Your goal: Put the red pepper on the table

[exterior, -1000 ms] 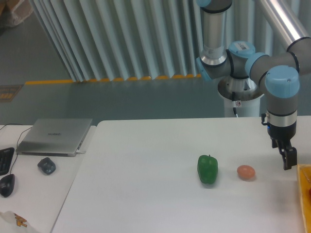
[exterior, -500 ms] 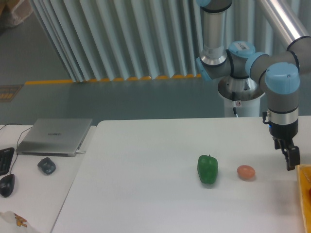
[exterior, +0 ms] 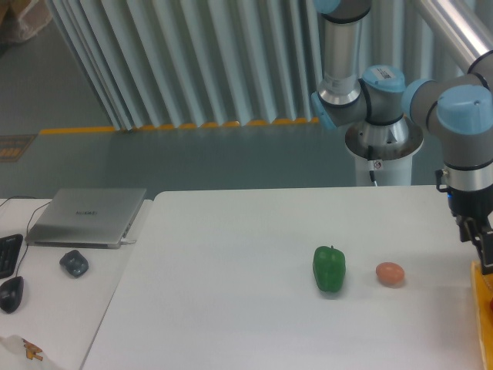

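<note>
Gripper [exterior: 485, 254] at the far right edge of the view, pointing down above the right end of the table [exterior: 231, 308], just over the rim of a yellow tray [exterior: 484, 308] that shows only as a strip at the border. Partly cut off by the frame, so impossible to tell whether its fingers stand apart or together, or whether anything sits between them. No red pepper to be seen anywhere in view; where it lies cannot be told. On the white tabletop, a green pepper [exterior: 329, 268] standing upright right of centre, and a small orange-pink egg [exterior: 390, 273] near it on the right, the two apart and not touching; both well left of the gripper. To the left, on the adjoining desk [exterior: 69, 324], a closed silver laptop [exterior: 87, 216], a dark mouse [exterior: 74, 263] in front of it, and a second dark mouse [exterior: 11, 294] near the left edge.
</note>
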